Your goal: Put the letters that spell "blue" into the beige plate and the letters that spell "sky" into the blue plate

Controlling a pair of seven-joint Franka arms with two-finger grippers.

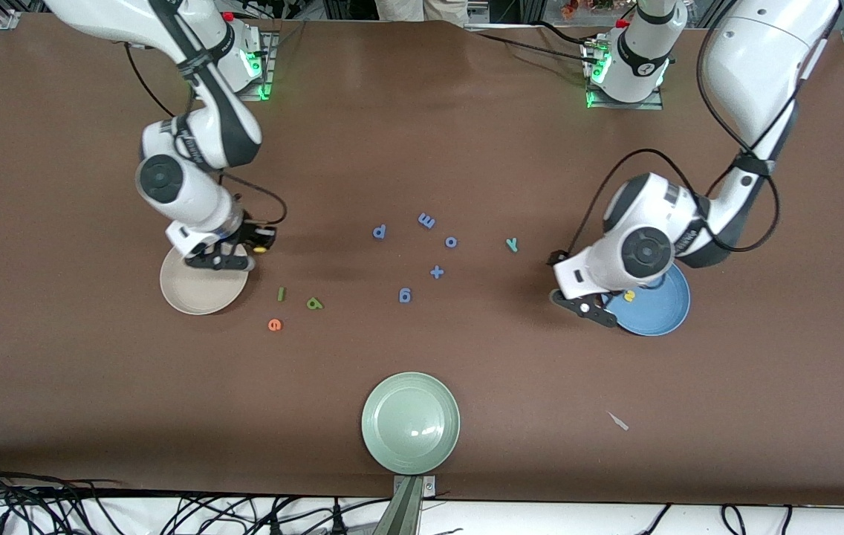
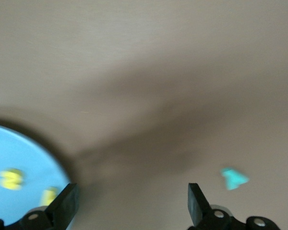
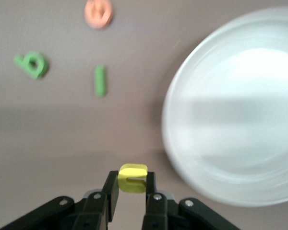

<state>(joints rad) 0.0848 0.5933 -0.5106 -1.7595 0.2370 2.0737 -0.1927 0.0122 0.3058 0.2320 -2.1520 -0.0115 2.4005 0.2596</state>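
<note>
The front camera looked down from high across the counter [image 1: 422, 134], facing the arms' bases along its top edge and taking in the whole surface. The left wrist camera hung close above the counter, sharing with it the blue plate [image 2: 19, 163] and the teal y [image 2: 234, 178]. The right wrist camera, equally close, shared the beige plate [image 3: 230, 182], the olive b [image 3: 32, 64], the green l [image 3: 100, 80] and the orange e [image 3: 99, 13].
</note>
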